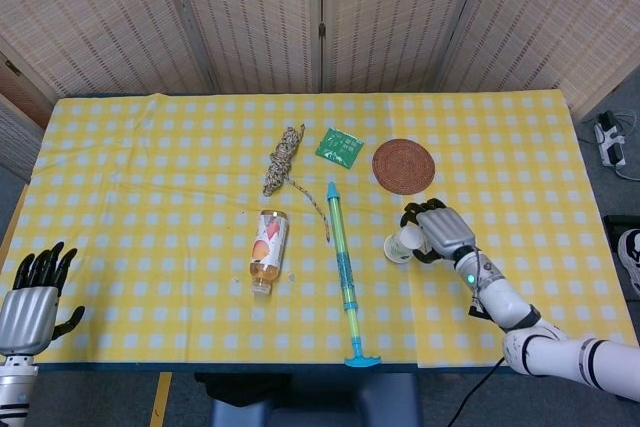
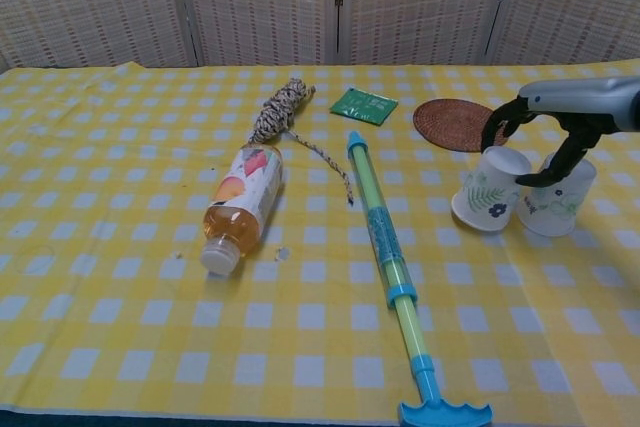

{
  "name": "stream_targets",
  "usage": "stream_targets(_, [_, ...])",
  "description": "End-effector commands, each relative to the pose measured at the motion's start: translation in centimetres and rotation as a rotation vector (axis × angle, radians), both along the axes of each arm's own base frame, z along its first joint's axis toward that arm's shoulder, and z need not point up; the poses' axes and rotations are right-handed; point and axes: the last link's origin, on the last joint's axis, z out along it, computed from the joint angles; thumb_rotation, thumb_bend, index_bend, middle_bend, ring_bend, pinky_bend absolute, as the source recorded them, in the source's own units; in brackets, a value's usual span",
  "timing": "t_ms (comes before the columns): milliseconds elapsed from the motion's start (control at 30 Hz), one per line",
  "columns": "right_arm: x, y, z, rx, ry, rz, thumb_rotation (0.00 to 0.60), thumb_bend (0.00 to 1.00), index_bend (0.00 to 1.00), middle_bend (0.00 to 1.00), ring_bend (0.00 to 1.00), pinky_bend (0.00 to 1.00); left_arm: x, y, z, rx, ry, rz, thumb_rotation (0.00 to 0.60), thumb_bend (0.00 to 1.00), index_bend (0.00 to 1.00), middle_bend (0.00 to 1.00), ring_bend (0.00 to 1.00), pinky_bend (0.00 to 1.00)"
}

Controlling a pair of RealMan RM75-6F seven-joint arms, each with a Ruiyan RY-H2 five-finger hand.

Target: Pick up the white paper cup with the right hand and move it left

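The white paper cup (image 2: 487, 193) with a leaf print is tilted, its mouth down-left and its rim at the yellow checked cloth. My right hand (image 2: 545, 137) reaches in from the right and holds the cup's base between fingers and thumb. In the head view the cup (image 1: 399, 243) shows just left of the right hand (image 1: 440, 231), right of the pump toy. A second printed cup (image 2: 556, 199) stands upside down directly right of the held one, under the hand. My left hand (image 1: 30, 298) is held open over the table's front left corner.
A long blue-green pump toy (image 2: 386, 247) lies left of the cup, with a lying juice bottle (image 2: 239, 203) further left. A woven coaster (image 2: 454, 124), a green packet (image 2: 363, 104) and a rope bundle (image 2: 278, 111) lie behind.
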Motion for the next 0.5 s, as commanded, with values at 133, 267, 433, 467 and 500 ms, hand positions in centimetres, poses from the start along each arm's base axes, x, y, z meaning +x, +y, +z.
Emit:
stream_targets(133, [-0.12, -0.05, -0.04, 0.000, 0.006, -0.001, 0.600, 0.38, 0.43, 0.18, 0.18, 0.10, -0.05, 0.02, -0.08, -0.002, -0.001, 0.001, 0.600, 0.33, 0.07, 0.00, 0.00, 0.00])
stream_targets(267, [-0.18, -0.02, -0.06, 0.003, 0.008, -0.001, 0.600, 0.38, 0.37, 0.18, 0.18, 0.10, -0.08, 0.02, -0.10, -0.004, -0.002, 0.002, 0.600, 0.33, 0.07, 0.00, 0.00, 0.00])
stream_targets(433, [-0.24, -0.02, 0.22, 0.002, 0.014, 0.000, 0.600, 0.38, 0.22, 0.16, 0.16, 0.10, -0.10, 0.04, 0.05, 0.002, -0.003, 0.001, 0.600, 0.33, 0.07, 0.00, 0.00, 0.00])
stream_targets(467, [-0.22, 0.00, 0.31, 0.001, 0.013, 0.001, 0.600, 0.38, 0.19, 0.15, 0.16, 0.10, -0.10, 0.03, 0.05, 0.002, -0.003, 0.001, 0.600, 0.33, 0.07, 0.00, 0.00, 0.00])
stream_targets(500, [-0.21, 0.02, 0.45, -0.002, 0.012, 0.003, 0.600, 0.38, 0.16, 0.15, 0.16, 0.10, -0.10, 0.01, 0.04, 0.001, -0.004, 0.001, 0.600, 0.33, 0.07, 0.00, 0.00, 0.00])
